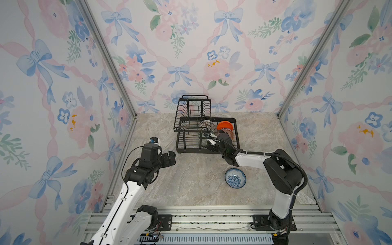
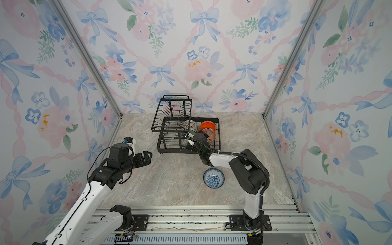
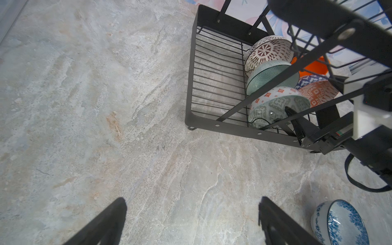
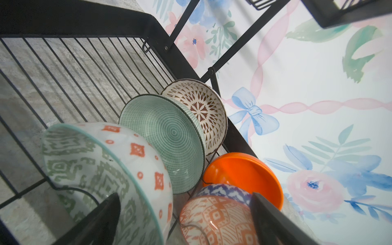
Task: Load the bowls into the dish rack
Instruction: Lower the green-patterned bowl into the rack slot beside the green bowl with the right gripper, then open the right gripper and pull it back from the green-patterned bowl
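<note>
Black wire dish rack (image 1: 186, 142) stands at the back of the counter (image 1: 186, 188). Five bowls lean on edge in its lower tray: grey-green patterned bowl (image 4: 95, 169), pale mint bowl (image 4: 163, 137), brown-lattice bowl (image 4: 203, 110), plain orange bowl (image 4: 244, 169) and orange-white geometric bowl (image 4: 214, 216). The blue-white floral bowl (image 1: 235, 178) sits mouth-up on the counter, near the right arm. The right tool (image 4: 184, 195) is spread wide by the grey-green patterned bowl, clamping nothing. The left tool (image 3: 191, 201) is spread over bare counter.

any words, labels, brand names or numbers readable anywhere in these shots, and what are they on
No text can be read anywhere.
Small striped sticker on the right arm: too blurred to read.
Bowls in the dish rack and the blue-white bowl outside it: patterns only, no letters.
</note>
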{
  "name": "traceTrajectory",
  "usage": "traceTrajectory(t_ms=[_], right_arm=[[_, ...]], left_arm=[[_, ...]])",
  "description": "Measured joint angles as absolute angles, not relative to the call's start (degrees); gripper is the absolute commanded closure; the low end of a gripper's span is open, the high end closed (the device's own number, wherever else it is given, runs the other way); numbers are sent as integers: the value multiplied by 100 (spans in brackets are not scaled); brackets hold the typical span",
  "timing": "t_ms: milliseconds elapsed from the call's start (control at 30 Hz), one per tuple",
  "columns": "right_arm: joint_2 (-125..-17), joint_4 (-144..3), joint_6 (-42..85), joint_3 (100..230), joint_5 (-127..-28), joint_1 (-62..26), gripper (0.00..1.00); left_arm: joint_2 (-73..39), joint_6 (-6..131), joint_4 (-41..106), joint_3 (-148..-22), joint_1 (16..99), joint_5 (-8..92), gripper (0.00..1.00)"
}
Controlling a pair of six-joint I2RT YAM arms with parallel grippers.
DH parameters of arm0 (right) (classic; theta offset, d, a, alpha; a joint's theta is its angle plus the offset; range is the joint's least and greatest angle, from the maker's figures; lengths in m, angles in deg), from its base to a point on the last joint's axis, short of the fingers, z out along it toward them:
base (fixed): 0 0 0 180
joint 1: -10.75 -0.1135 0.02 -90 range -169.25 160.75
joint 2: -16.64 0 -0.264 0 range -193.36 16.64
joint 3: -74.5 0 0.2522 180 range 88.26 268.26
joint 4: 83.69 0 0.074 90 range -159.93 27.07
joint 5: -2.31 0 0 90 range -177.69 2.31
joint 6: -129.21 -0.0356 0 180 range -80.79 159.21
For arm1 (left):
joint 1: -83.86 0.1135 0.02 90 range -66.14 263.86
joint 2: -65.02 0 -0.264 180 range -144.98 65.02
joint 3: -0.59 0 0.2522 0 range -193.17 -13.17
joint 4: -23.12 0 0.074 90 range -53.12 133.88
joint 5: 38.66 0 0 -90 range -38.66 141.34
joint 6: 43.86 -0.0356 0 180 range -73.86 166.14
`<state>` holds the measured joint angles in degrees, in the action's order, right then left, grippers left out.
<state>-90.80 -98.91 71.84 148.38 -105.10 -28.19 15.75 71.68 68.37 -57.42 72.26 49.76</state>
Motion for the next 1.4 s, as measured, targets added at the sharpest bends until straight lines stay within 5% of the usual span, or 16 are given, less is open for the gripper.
traceTrajectory(t_ms=[833, 1400], right_arm=[[-8269, -9412, 7155, 14383, -10049, -2714, 3], [-6651, -8811, 6963, 13780, -10086, -2749, 3]], left_arm=[[1688, 7168, 6837, -5677, 7226, 4976, 2], [1922, 7168, 6835, -5677, 7147, 5011, 2]])
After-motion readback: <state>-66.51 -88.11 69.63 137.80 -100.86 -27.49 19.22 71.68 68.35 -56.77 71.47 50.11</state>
